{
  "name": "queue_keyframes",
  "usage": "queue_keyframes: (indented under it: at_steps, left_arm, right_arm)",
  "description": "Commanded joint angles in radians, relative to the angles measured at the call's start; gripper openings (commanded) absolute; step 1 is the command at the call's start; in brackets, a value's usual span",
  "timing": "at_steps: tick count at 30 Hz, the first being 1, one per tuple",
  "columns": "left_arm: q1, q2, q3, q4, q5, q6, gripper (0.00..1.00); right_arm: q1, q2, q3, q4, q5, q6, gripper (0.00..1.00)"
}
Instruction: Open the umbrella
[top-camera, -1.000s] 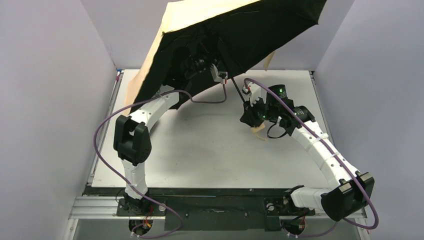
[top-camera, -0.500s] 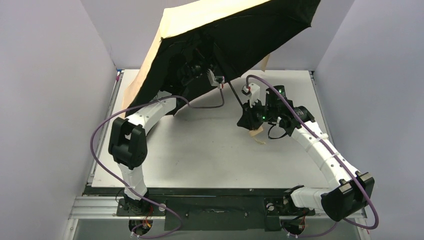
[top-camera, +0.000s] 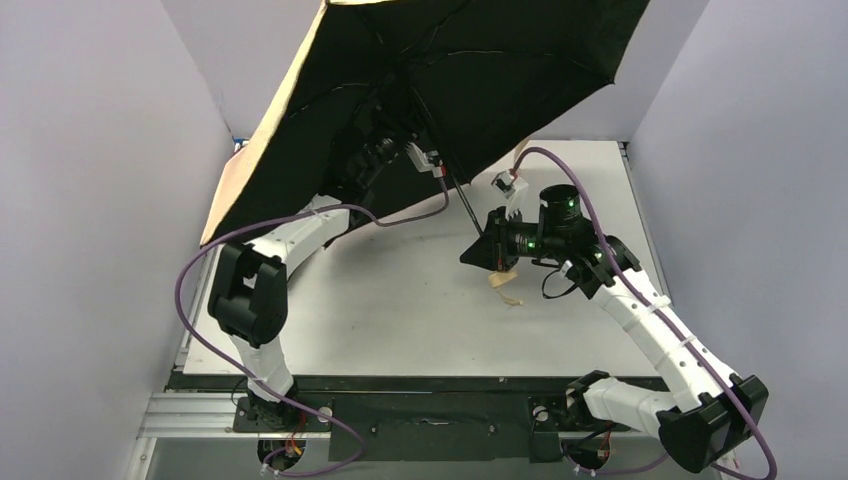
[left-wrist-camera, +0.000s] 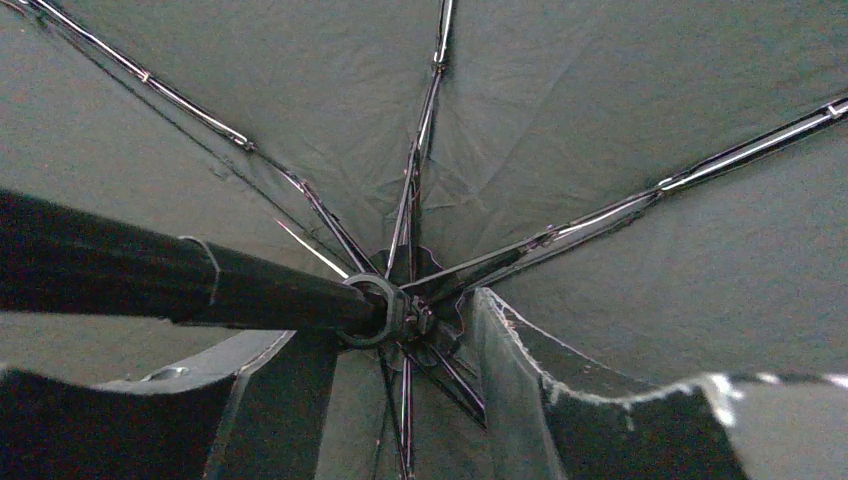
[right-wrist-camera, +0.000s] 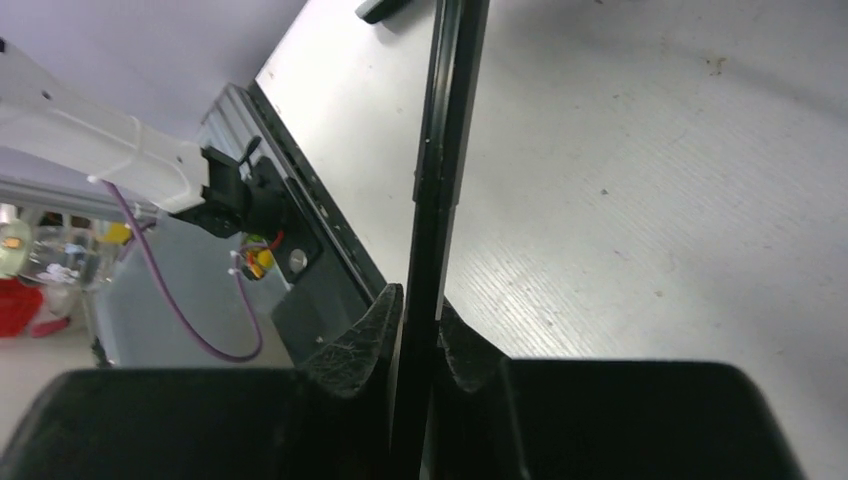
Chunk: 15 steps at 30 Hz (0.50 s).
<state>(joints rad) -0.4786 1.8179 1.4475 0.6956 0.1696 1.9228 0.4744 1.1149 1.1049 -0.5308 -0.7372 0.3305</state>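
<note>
The umbrella (top-camera: 500, 70) is cut by the top view's upper edge and largely hides the left gripper (left-wrist-camera: 392, 325) there — its blurred fingers (left-wrist-camera: 255, 400) leave the grip uncertain.

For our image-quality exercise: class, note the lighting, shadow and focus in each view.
Top external: canopy shades the table beneath. Left wrist: dim and grey, near shaft soft. Right wrist: bright table, dark fingers on the shaft.
</note>
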Motion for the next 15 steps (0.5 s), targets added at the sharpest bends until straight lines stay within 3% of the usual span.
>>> queue_keyframes:
  at_steps: [1,8,12,15]
  left_arm:
    - [0.002,-0.096,-0.062,0.062,-0.035,0.002,0.49]
    - [-0.007,-0.201,-0.220,0.064,0.016,-0.031,0.65]
    - [-0.010,-0.262,-0.298,0.075,0.042,-0.106,0.74]
    - [-0.012,-0.331,-0.346,0.037,0.053,-0.156,0.75]
  right_arm:
    - [0.009,-0.074,-0.012,0.262,0.005,0.114,0.00]
    - [0.009,-0.125,-0.045,0.423,0.158,0.239,0.00]
    - [0.006,-0.137,-0.047,0.442,0.207,0.237,0.00]
    - [0.001,-0.154,-0.048,0.445,0.255,0.218,0.00]
